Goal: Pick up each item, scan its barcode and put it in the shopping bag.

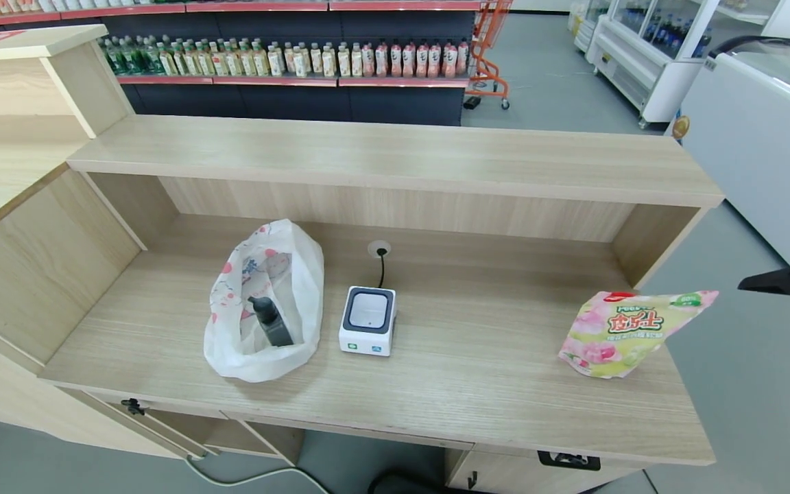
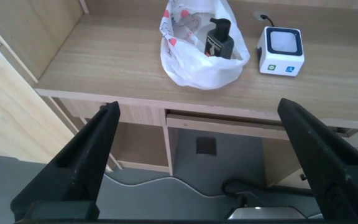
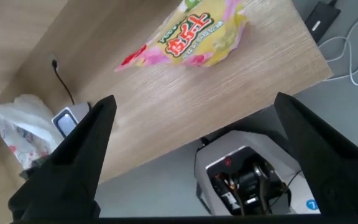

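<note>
**Head view:** shopping bag (image 1: 230,343) at centre left on the counter (image 1: 477,384), dark bottle (image 1: 270,321) inside. Scanner (image 1: 367,320) just beside the bag. Pink-green snack pouch (image 1: 631,331) at right, near the counter's end, with right gripper (image 1: 772,318) spread open beyond it at the frame's right edge.

**Left wrist view:** left gripper (image 2: 197,109) spread open off the counter's front edge, cable (image 2: 157,182) on the floor beneath.

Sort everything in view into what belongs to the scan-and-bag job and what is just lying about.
Job:
snack pouch
barcode scanner
shopping bag
dark bottle inside the bag

Just lying about:
drink bottles on the shop shelf
orange trolley
white freezer
</note>
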You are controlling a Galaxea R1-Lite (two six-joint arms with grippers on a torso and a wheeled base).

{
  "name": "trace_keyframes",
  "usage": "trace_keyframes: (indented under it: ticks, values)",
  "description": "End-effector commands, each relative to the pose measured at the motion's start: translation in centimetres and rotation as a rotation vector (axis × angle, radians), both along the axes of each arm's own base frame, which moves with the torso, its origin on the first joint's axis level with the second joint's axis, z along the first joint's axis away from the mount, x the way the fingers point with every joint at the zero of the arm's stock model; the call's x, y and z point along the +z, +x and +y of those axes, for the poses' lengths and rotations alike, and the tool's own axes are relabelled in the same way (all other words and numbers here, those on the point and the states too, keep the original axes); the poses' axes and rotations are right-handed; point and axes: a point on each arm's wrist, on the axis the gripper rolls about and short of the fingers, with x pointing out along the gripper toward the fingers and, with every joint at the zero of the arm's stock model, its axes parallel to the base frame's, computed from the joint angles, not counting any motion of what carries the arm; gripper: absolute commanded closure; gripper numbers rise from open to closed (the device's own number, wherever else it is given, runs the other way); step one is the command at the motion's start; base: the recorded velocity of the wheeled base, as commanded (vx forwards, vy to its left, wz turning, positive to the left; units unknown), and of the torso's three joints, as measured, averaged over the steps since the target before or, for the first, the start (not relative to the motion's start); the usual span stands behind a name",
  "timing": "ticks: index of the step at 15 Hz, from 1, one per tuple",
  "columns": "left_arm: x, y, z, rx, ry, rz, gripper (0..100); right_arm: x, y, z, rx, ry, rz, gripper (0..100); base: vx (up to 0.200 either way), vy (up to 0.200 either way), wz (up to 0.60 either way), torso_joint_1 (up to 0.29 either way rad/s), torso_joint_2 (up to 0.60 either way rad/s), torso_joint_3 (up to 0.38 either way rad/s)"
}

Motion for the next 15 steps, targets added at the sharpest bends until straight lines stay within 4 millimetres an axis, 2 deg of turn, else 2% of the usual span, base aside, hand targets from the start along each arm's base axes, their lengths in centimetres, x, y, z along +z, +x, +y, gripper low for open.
trace_keyframes:
  ticks: [1,6,7,9,13,15]
  values:
    - [0.0,0.0,0.0,-0.001,0.000,0.001,0,-0.5,2.0,-0.5,-0.046,0.021,0.043,0,0.000,0.000,0.00,0.000,0.00,0.000]
    - [0.0,0.0,0.0,-0.001,-0.001,-0.001,0,-1.7,4.7,-1.6,-0.108,0.038,0.095,0,0.000,0.000,0.00,0.000,0.00,0.000]
    - [0.0,0.0,0.0,0.001,0.000,-0.001,0,-2.5,6.1,-2.0,-0.112,0.039,0.098,0,0.000,0.000,0.00,0.000,0.00,0.000]
    - [0.0,0.0,0.0,-0.001,0.000,-0.001,0,-3.5,7.5,-2.3,-0.113,0.041,0.112,0,0.000,0.000,0.00,0.000,0.00,0.000]
    - [0.0,0.0,0.0,-0.001,0.000,-0.001,0,-7.9,10.9,-3.2,-0.123,0.058,0.222,0,0.000,0.000,0.00,0.000,0.00,0.000]
    - [0.0,0.0,0.0,-0.001,0.000,-0.001,0,-9.1,12.0,-3.3,-0.119,0.057,0.218,0,0.000,0.000,0.00,0.000,0.00,0.000]
